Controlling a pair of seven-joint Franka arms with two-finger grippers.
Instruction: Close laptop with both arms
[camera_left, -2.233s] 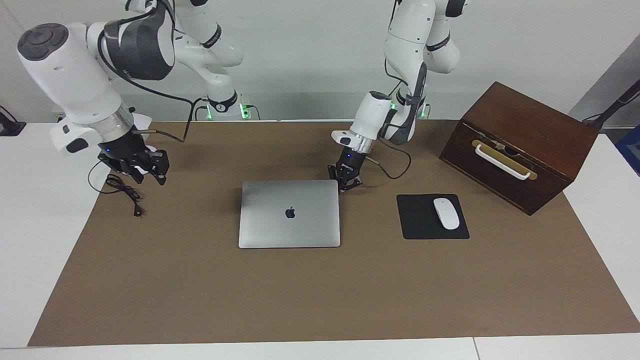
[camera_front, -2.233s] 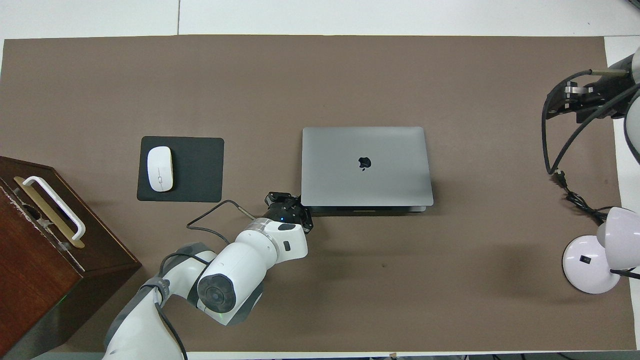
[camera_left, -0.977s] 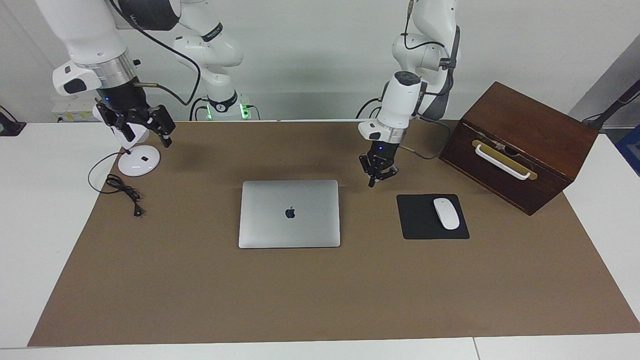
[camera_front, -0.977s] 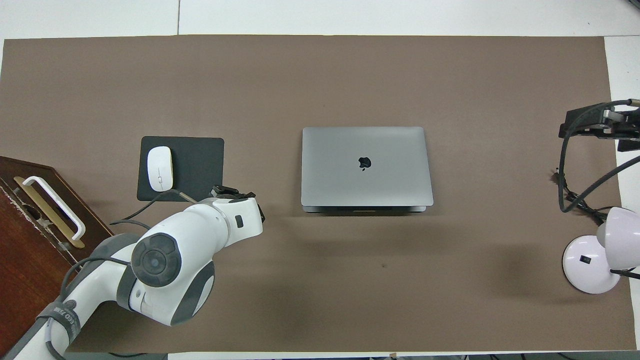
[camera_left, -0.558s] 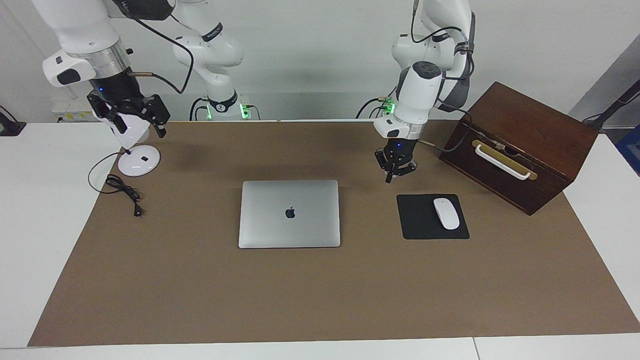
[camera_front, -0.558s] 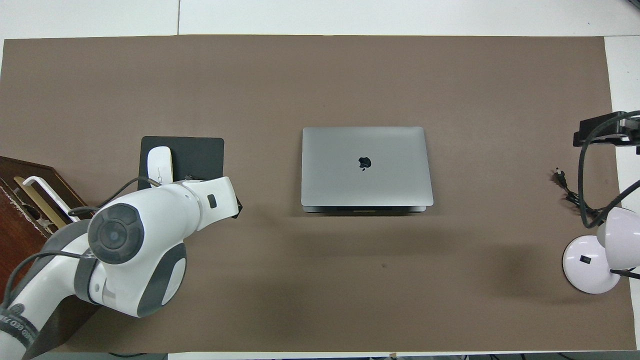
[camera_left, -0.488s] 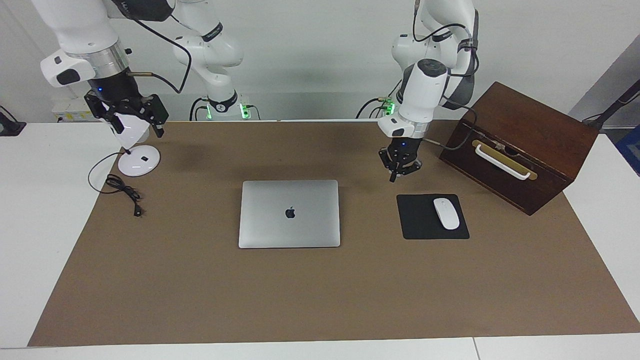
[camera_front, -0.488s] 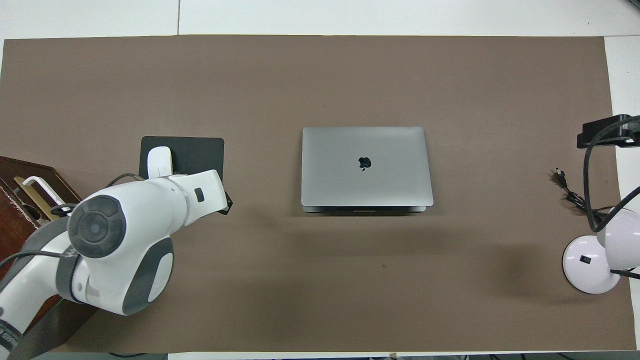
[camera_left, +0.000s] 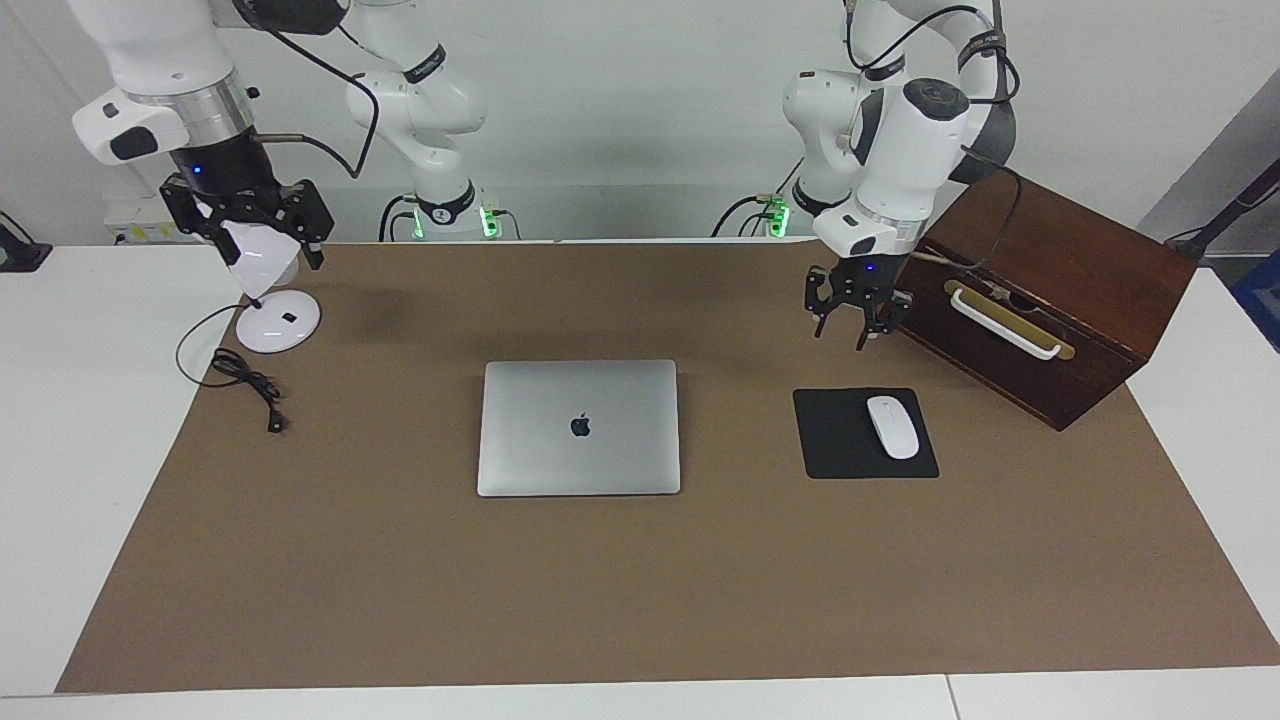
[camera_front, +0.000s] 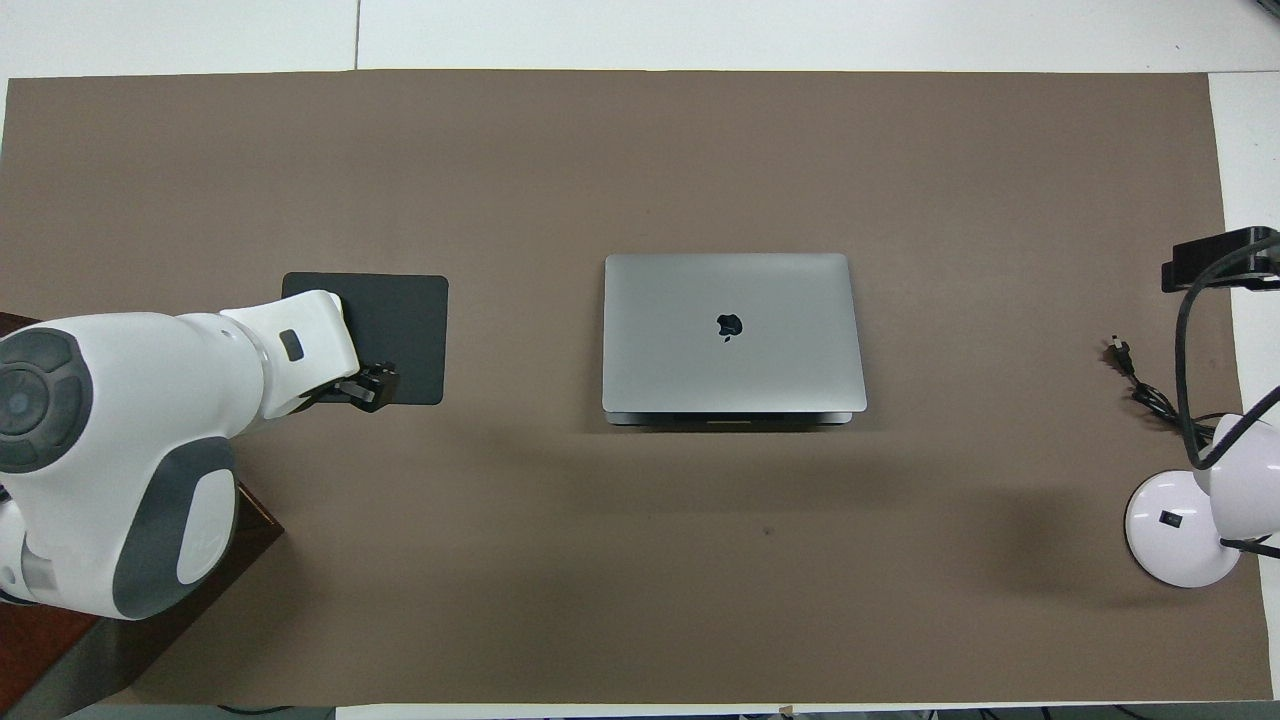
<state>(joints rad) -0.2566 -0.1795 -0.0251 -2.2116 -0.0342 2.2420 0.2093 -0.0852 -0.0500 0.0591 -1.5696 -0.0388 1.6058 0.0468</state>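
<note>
laptop (camera_left: 578, 427) shut flat, both grippers apparently clear

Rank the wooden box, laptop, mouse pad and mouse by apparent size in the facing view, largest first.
1. Wooden box.
2. Laptop.
3. Mouse pad.
4. Mouse, lying on the mouse pad.

A plain white wall (camera_left: 620, 110) closes the scene at the robots' end. The white table (camera_left: 80, 450) is covered over most of its top by a brown rectangular mat (camera_left: 640, 580). At the right arm's end of the table stands a white desk lamp (camera_left: 268, 300) with a round base, its black cord (camera_left: 240, 375) lying loose on the mat. Lighting is even, with soft shadows.
</note>
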